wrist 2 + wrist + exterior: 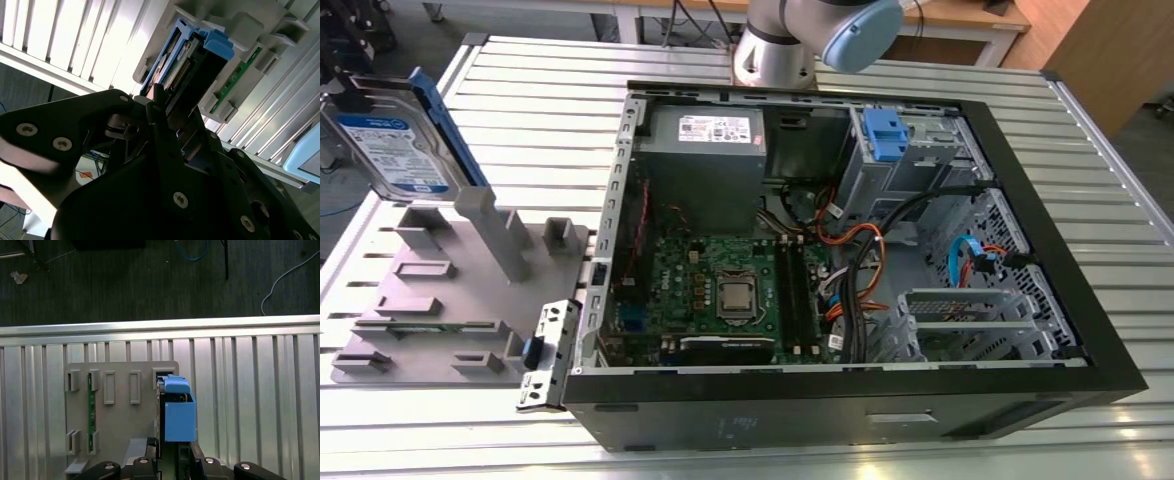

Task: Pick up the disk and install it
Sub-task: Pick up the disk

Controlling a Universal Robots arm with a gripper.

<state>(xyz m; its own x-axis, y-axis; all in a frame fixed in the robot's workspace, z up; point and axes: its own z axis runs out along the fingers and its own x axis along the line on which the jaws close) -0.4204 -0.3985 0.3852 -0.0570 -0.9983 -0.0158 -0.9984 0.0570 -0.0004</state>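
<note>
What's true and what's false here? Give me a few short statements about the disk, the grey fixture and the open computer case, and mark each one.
1. The disk stands on edge over the grey fixture, outside the computer case. True.
2. The computer case is closed up. False: its side is open and the motherboard is exposed.
3. A green board sits in a slot of the grey fixture. True.
4. The disk's side rails are red. False: they are blue.
5. The gripper holds the power supply. False: it is closed on the disk, and the power supply sits inside the case.
</note>
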